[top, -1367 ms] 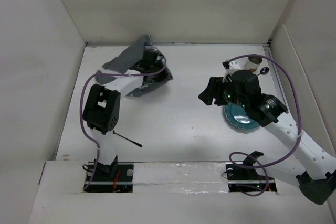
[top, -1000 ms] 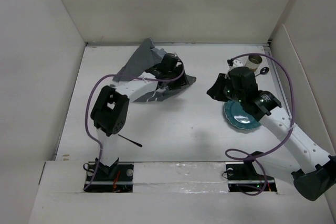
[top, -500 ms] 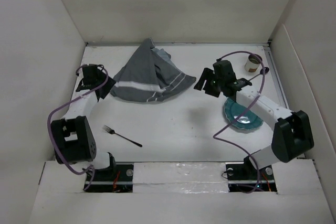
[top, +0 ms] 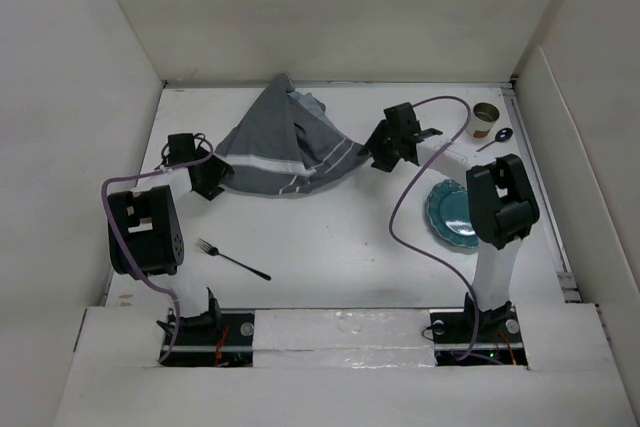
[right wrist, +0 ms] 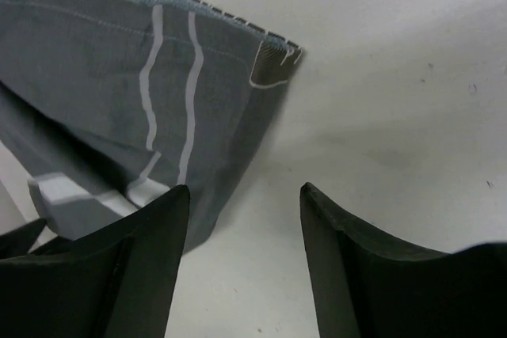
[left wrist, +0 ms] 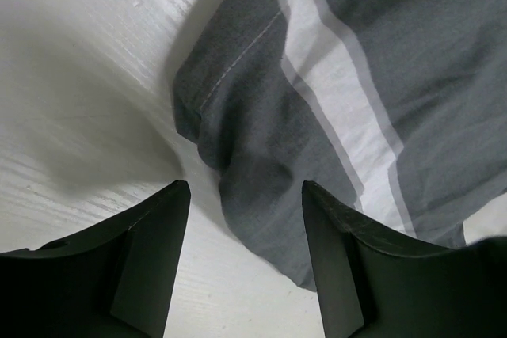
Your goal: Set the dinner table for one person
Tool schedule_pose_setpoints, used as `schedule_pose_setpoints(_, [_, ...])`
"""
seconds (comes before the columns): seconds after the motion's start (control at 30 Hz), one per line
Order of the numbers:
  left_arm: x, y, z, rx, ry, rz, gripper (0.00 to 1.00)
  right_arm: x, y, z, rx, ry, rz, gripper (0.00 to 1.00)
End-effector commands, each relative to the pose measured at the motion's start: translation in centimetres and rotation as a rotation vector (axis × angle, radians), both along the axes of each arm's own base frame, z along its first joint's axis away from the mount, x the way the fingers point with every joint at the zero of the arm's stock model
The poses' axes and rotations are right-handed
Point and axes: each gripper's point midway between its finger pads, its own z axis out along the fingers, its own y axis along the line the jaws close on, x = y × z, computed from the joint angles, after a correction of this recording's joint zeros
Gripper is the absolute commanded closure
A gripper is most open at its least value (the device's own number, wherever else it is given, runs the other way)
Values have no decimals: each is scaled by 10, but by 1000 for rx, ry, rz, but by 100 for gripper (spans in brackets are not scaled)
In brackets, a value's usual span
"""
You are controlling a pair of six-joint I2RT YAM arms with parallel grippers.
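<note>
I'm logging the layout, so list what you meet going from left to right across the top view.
fork → grey striped cloth → right gripper → teal plate → paper cup. Spoon left out: it lies close beside the cup.

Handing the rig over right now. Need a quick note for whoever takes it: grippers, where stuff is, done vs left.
Jaws open and empty on both: left gripper at the left corner of the striped grey cloth, right gripper at its right corner.
Cloth lies bunched at the far middle of the dinner table. Fork near left; teal plate near right, partly behind the right arm; paper cup and spoon far right.
Done: no setting laid yet.
Left: probably flatten the cloth, then arrange plate, fork, spoon, cup.
</note>
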Motion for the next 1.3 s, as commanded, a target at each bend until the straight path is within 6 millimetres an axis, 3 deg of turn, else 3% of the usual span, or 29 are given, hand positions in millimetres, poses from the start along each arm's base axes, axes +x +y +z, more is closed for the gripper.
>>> schedule_pose_setpoints(0.0, [14, 3, 9, -19, -43, 24, 48, 29, 5, 20, 63, -46, -102, 43])
schedule_pose_setpoints(0.27, [24, 16, 7, 25, -38, 85, 57, 49, 11, 4, 96, -31, -136, 41])
schedule_pose_setpoints(0.37, [27, 22, 4, 45, -27, 106, 61, 54, 13, 1, 96, -26, -139, 46])
schedule_pose_setpoints(0.53, [32, 26, -2, 60, -10, 119, 71, 62, 16, -5, 97, -24, -141, 70])
schedule_pose_setpoints(0.57, [33, 27, -4, 60, -7, 118, 79, 62, 17, -6, 96, -18, -136, 76])
schedule_pose_setpoints(0.6, [34, 27, -3, 59, -10, 121, 89, 62, 17, -7, 90, -10, -132, 93])
schedule_pose_setpoints(0.63, [35, 27, -2, 61, -8, 123, 98, 61, 16, -5, 88, -8, -131, 100])
schedule_pose_setpoints(0.67, [38, 29, 6, 69, -24, 122, 100, 61, 16, 0, 88, -19, -128, 100])
schedule_pose_setpoints(0.73, [50, 32, 34, 96, -96, 104, 100, 64, 14, 23, 90, -91, -118, 100])
schedule_pose_setpoints(0.77, [58, 36, 78, 136, -199, 95, 100, 67, 7, 51, 79, -168, -129, 100])
schedule_pose_setpoints(0.8, [63, 37, 87, 138, -221, 96, 100, 66, 6, 70, 82, -207, -117, 100])
schedule_pose_setpoints(0.87, [67, 41, 140, 193, -335, 77, 100, 66, -3, 107, 54, -289, -121, 100])
schedule_pose_setpoints(0.9, [74, 42, 174, 210, -406, 75, 100, 63, -7, 151, 52, -374, -111, 100])
schedule_pose_setpoints(0.97, [69, 40, 224, 238, -503, 53, 100, 56, -16, 192, 37, -456, -109, 100])
schedule_pose_setpoints(1.0, [70, 38, 257, 242, -571, 47, 100, 46, -22, 233, 38, -539, -101, 100])
schedule_pose_setpoints(1.1, [57, 26, 331, 233, -730, 11, 100, 25, -37, 293, 18, -654, -100, 100])
schedule_pose_setpoints(1.13, [52, 20, 347, 218, -764, -10, 100, 10, -44, 320, 23, -701, -104, 100])
schedule_pose_setpoints(1.2, [38, 15, 390, 220, -854, -22, 100, -7, -52, 346, 15, -746, -95, 100])
schedule_pose_setpoints(1.23, [31, 12, 403, 217, -878, -30, 100, -26, -55, 370, 26, -786, -91, 100])
schedule_pose_setpoints(1.27, [19, 9, 426, 221, -930, -31, 100, -37, -56, 381, 27, -807, -89, 100])
